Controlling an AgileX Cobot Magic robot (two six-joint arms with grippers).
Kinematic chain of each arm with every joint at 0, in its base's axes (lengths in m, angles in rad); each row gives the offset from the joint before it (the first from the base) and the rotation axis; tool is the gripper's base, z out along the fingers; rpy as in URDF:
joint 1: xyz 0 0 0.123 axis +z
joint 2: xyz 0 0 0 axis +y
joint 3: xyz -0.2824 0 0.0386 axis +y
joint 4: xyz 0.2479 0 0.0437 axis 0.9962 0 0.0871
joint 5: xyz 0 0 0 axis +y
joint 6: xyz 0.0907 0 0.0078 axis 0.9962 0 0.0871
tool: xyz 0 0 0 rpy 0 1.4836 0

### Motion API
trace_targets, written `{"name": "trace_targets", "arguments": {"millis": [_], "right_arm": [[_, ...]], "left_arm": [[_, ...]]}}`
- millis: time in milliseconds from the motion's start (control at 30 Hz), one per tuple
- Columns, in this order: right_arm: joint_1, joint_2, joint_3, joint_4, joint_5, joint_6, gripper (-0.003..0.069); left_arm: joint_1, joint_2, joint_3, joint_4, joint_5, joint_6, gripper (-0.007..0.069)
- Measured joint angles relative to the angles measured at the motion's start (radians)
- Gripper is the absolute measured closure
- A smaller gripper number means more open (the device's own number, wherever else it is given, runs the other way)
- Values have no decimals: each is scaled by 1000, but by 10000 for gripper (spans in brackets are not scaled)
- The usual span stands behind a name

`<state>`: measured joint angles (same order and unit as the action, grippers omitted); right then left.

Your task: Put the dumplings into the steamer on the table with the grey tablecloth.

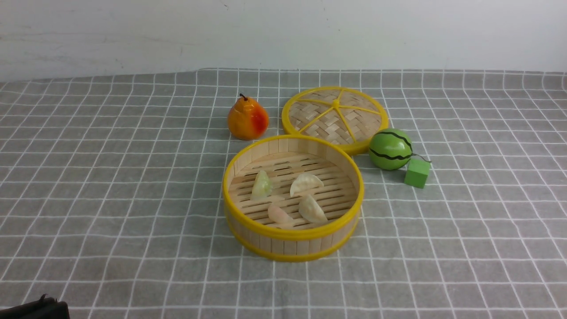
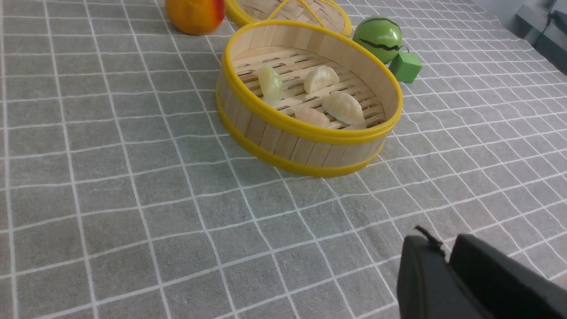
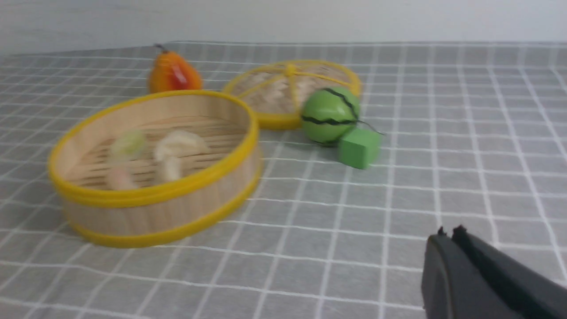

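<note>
Right wrist view blurred: dumplings [image 3: 150,155] smeared inside steamer [image 3: 155,177]. Left gripper [image 2: 447,252] cut off by frame edge; pinkish dumpling [image 2: 312,117] half hidden behind rim.

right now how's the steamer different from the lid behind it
The steamer has tall upright slat walls and a slatted floor; the lid is flat, woven, with yellow spokes. The steamer is wider and sits nearer the robot; the lid lies behind it, toward the wall. The steamer holds four dumplings; the lid carries nothing. Both are round bamboo with yellow rims.
</note>
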<state>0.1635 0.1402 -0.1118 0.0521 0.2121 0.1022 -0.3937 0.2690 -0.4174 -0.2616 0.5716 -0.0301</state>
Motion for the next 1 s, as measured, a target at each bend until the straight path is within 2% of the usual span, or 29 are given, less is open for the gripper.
{"name": "trace_targets", "arguments": {"millis": [133, 267, 467, 1000], "right_arm": [[-144, -137, 126, -52, 10, 85, 665], [-182, -151, 139, -81, 78, 114, 676], [-187, -151, 132, -124, 159, 120, 681], [-187, -151, 130, -113, 168, 120, 676]], "left_arm": [[0, 0, 0, 0, 0, 0, 535], [0, 0, 0, 0, 0, 0, 533], [0, 0, 0, 0, 0, 0, 528], [0, 0, 1, 0, 1, 0, 512]]}}
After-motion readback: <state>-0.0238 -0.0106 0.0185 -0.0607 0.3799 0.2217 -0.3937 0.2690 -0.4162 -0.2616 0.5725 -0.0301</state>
